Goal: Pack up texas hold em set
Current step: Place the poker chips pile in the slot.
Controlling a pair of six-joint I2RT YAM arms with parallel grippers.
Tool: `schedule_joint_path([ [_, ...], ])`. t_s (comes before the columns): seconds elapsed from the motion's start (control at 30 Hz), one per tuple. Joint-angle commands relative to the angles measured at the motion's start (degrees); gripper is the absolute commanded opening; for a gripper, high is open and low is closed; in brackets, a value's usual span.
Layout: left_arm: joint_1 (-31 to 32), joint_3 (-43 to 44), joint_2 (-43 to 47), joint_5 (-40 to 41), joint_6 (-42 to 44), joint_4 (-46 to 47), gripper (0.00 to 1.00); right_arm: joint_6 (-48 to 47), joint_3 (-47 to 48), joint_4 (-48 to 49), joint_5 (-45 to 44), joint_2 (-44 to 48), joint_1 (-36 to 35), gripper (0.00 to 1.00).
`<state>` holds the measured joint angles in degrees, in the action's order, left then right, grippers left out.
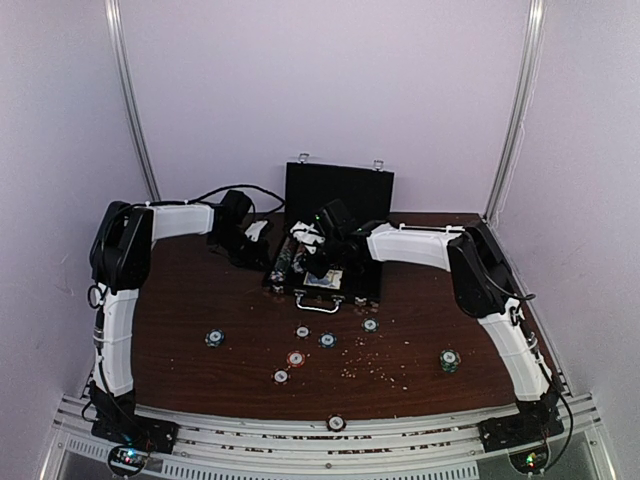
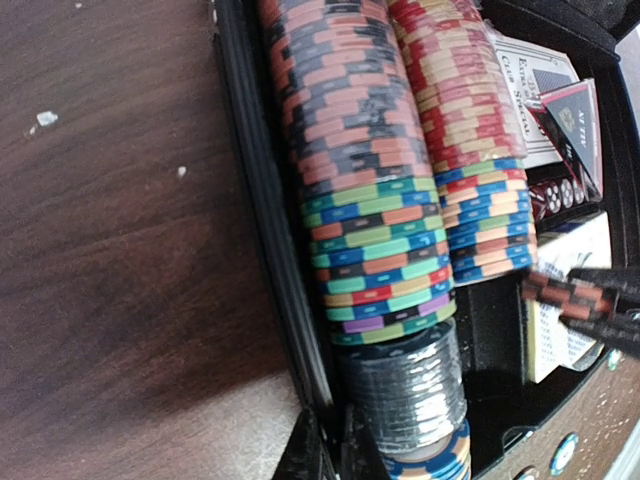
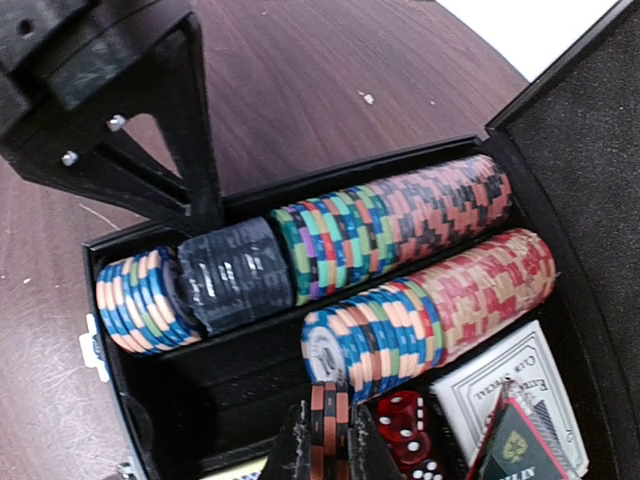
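Observation:
The black case (image 1: pixel 338 187) stands open at the back of the table, lid up. In it lie two long rows of striped poker chips (image 3: pixel 400 225), a black-wrapped chip stack (image 3: pixel 235 275), red dice (image 3: pixel 405 420) and card decks (image 3: pixel 515 390). My right gripper (image 3: pixel 328 415) hovers over the case's empty slot, shut on a few orange-and-black chips (image 3: pixel 330 398). My left gripper (image 2: pixel 336 435) is shut, its tips at the case's side wall (image 2: pixel 265 200) beside the wrapped stack (image 2: pixel 405 385). Whether it pinches the wall is unclear.
Several loose chips lie on the brown table in front of the case, among them ones at the left (image 1: pixel 215 338), middle (image 1: pixel 295 358) and right (image 1: pixel 449 360). One chip (image 1: pixel 336 423) sits at the near edge. Small crumbs are scattered there.

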<state>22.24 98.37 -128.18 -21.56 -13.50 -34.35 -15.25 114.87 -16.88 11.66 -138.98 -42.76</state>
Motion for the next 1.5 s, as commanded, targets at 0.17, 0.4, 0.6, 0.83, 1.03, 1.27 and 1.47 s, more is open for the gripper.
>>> schedule_joint_path([
  [0.17, 2.32, -1.15, -1.24, 1.75, 8.81, 0.26, 0.0, 0.3, 1.32, 1.81, -1.52, -0.31, -0.04, 0.0],
  [0.4, 5.27, -0.73, -1.55, 1.14, 9.0, 0.69, 0.0, 0.72, 1.33, 1.51, 0.93, 0.08, -0.13, 0.0],
  [0.6, 7.07, -1.54, -1.31, 1.17, 10.1, 0.77, 0.0, 0.33, -0.1, 1.34, -0.03, 1.26, -0.14, 0.02],
  [0.83, 8.32, -1.85, -0.46, 0.48, 10.61, 1.18, 0.0, -0.07, -1.97, 1.06, 1.31, 2.19, -0.22, 0.05],
  [1.03, 8.56, -2.36, 0.07, 1.08, 10.67, 1.28, 0.0, -1.04, -3.18, 1.12, -2.22, 2.82, -0.4, 0.08],
  [1.27, 8.59, -2.5, 0.39, 1.58, 10.6, 1.3, 0.0, -2.04, -3.38, 1.4, -5.46, 3.63, -0.56, 0.16],
  [1.47, 8.58, -2.05, 1.55, 4.67, 9.82, 1.34, 0.0, -2.3, -3.64, 1.33, -6.21, 4.45, -0.87, 0.22],
])
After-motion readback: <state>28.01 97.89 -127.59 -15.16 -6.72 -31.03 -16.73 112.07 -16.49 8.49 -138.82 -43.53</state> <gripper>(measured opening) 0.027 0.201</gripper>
